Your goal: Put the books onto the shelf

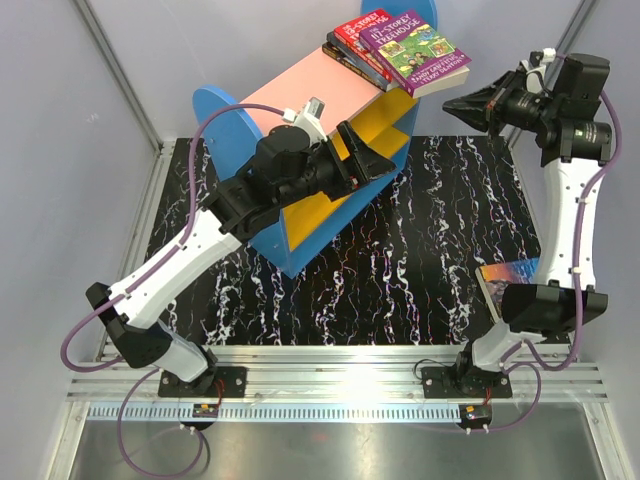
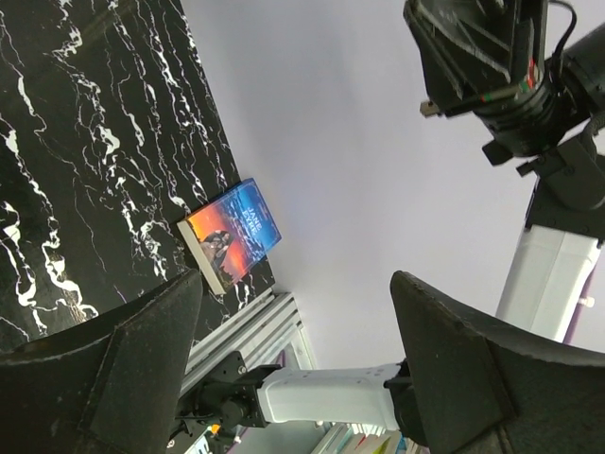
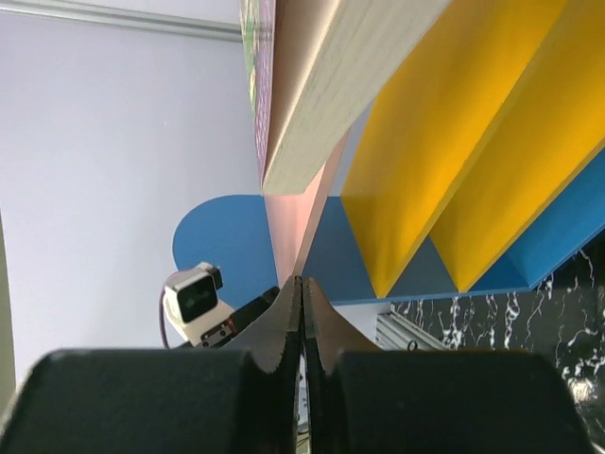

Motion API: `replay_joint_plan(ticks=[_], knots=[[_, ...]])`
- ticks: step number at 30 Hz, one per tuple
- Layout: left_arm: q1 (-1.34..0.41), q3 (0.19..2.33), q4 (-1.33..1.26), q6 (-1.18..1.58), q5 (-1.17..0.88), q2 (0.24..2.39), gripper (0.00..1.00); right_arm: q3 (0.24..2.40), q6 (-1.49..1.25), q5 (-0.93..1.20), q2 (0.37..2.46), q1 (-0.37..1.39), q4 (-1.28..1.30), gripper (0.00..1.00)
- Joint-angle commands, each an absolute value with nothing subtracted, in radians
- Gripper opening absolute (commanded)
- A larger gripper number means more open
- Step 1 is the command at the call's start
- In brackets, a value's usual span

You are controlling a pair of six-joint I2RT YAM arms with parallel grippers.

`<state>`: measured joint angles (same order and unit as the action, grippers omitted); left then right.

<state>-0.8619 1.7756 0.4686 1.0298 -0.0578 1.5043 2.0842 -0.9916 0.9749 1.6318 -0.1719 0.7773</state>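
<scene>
**Stack up top, one paperback left below**

The purple Treehouse book [image 1: 415, 55] tops a stack overhanging the pink board of the shelf [image 1: 310, 95]. A blue-and-orange paperback [image 2: 232, 232] lies flat on the black marbled table [image 1: 430, 230]. The left gripper [image 1: 365, 160] gapes empty; the right gripper [image 3: 302, 293] is pinched closed on nothing. Pale walls surround.

A robot lab test cell: plain pale panels [image 1: 60, 150] in metal framing [image 1: 115, 70] close in the space beyond the left claw [image 1: 375, 165] and right claw [image 1: 462, 104]. Beneath both claws lies a black marbled counter [image 1: 440, 240], edged nearer the arm bases [image 1: 215, 382] by slotted aluminium rails [image 1: 330, 372].
</scene>
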Motion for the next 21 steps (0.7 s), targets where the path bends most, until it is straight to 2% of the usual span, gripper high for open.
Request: replay_joint_plan(ticks=[1,8,21], knots=[[-0.868,1.789,0.426,1.032,-0.08,1.491,0.83,2.161,-1.028,0.94,1.683,-0.175,0.704,0.05],[-0.87,1.767,0.434,1.028,-0.06,1.465,0.83,2.29,-1.092,0.93,1.778,-0.175,0.657,0.05],[-0.868,1.763,0.44,1.019,-0.055,1.462,0.83,2.306,-1.157,0.902,1.836,-0.129,0.574,0.06]])
